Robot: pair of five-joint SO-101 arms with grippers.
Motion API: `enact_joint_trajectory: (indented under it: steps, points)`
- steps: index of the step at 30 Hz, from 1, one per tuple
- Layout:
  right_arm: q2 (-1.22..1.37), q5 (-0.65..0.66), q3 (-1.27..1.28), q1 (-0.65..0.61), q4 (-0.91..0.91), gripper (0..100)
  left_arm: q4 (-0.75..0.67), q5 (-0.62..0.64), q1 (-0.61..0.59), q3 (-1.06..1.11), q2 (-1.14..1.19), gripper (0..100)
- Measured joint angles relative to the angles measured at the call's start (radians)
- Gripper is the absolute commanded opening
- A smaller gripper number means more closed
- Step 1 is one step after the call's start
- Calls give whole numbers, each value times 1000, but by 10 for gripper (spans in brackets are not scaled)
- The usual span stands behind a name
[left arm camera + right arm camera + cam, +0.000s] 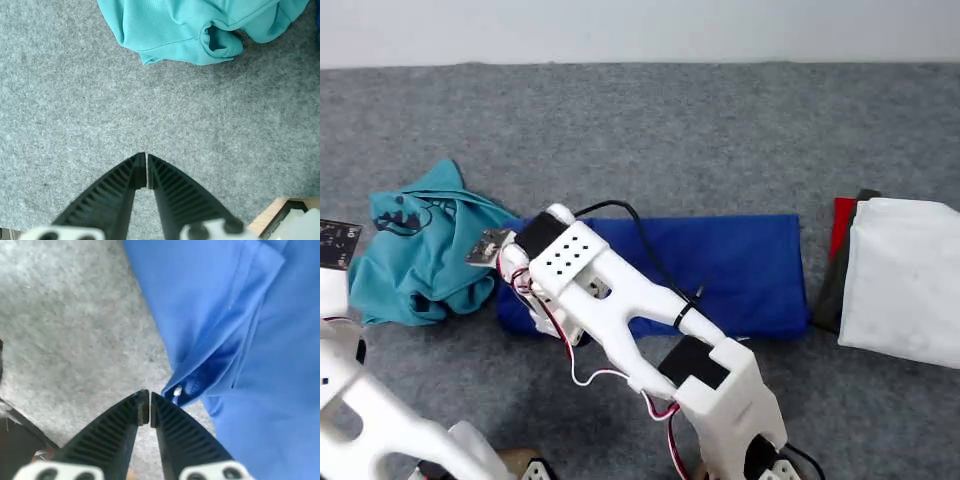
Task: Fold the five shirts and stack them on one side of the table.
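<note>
Across the middle of the worktop (670,130) the blue shirt (720,265) lies as a long flat band. Its long axis runs side to side, btw the teal shirt (420,250) & the stack w/ the white shirt (905,275) on top. A red shirt (842,222) & a dark shirt (832,290) peek out under the white one. So three look folded & stacked on the robot's right side, blue is part-folded, and teal is a crumpled heap, not begun.

The right arm (620,300) is out over the blue shirt's end nearest the teal heap. In its wrist view the right tool (149,407) has its tips pressed together, gripping nothing, over bare grey worktop. It sits just beside a turned-over corner of the blue hem, so the cloth lies off to one side of the tips, not btw them.

The left tool (146,170) is closed too & empty, over bare worktop, w/ the teal shirt ahead of it & well apart.

My read: the next fold prob. takes that near end of the blue band & carries it along the long axis toward the stack. The right tool is far nearer for that, but it'd need to open & shift sideways onto the hem first. The left one is better placed for teal.
</note>
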Motion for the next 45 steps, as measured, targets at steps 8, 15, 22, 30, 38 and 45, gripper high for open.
enact_joint_trajectory:
  steps: [8,15,22,30,38,45]
  points:
    - [124,104,3,172,-51,10,0,0,0,0,0,15]
    - [195,160,3,252,-140,10,0,0,0,0,0,15]
    - [196,164,-17,253,-187,10,0,0,0,0,0,15]
    - [201,195,-189,253,-152,10,0,0,0,0,0,15]
    - [173,193,-327,262,-3,10,0,0,0,0,0,15]
    - [9,143,-189,209,-3,10,0,0,0,0,0,15]
